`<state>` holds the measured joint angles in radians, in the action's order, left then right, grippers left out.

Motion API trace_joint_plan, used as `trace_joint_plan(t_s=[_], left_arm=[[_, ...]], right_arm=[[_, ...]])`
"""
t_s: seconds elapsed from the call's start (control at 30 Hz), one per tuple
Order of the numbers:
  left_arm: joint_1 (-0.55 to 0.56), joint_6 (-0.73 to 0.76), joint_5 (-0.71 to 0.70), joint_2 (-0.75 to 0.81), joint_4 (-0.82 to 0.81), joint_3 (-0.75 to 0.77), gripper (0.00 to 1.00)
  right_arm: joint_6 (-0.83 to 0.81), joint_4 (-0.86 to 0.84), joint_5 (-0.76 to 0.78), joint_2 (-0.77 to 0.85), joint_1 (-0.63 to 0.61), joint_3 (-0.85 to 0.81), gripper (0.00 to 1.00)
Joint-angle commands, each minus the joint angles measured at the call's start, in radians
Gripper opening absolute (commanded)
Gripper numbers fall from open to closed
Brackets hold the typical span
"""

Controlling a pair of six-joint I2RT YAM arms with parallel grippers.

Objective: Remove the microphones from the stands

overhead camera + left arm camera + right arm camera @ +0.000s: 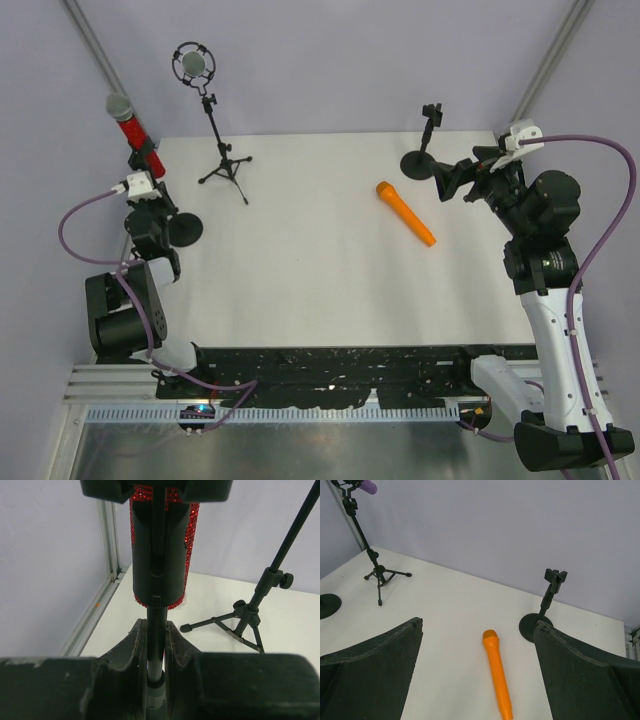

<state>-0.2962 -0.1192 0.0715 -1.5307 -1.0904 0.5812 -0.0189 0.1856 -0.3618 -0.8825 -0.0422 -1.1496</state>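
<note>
A red glitter microphone (129, 130) with a grey head sits tilted in the black clip of a round-based stand (186, 230) at the table's left edge. My left gripper (150, 196) is just below it, shut on the stand's thin pole (156, 625). In the left wrist view both fingers (129, 647) press that pole, with the microphone (190, 535) and its clip right above my left gripper (156, 645). My right gripper (452, 180) hangs open at the right, holding nothing. Its jaws stand wide apart in the right wrist view (479, 624).
An orange microphone (405, 213) (497, 672) lies flat on the table right of centre. An empty round-based stand (424, 152) (549, 600) is at the back right. A tripod stand (226, 166) (250, 616) (376, 570) with a studio microphone (193, 65) stands at the back left.
</note>
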Motion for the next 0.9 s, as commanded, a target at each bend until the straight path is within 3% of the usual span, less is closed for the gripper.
trace_joint_plan(t_s=[0.0, 0.43, 0.67, 0.87], left_arm=[[-0.004, 0.021, 0.04, 0.012, -0.121, -0.014, 0.0], [-0.014, 0.038, 0.226, 0.083, -0.2, -0.099, 0.0], [-0.031, -0.048, 0.441, 0.153, -0.201, -0.122, 0.0], [-0.029, -0.16, 0.713, 0.216, -0.201, -0.135, 0.0]], right_arm=[[0.016, -0.037, -0.011, 0.019, -0.002, -0.004, 0.96], [0.017, -0.037, -0.02, 0.01, -0.001, -0.01, 0.96], [0.017, -0.044, -0.052, 0.016, -0.002, -0.006, 0.96], [0.017, -0.057, -0.101, 0.014, -0.004, 0.002, 0.96]])
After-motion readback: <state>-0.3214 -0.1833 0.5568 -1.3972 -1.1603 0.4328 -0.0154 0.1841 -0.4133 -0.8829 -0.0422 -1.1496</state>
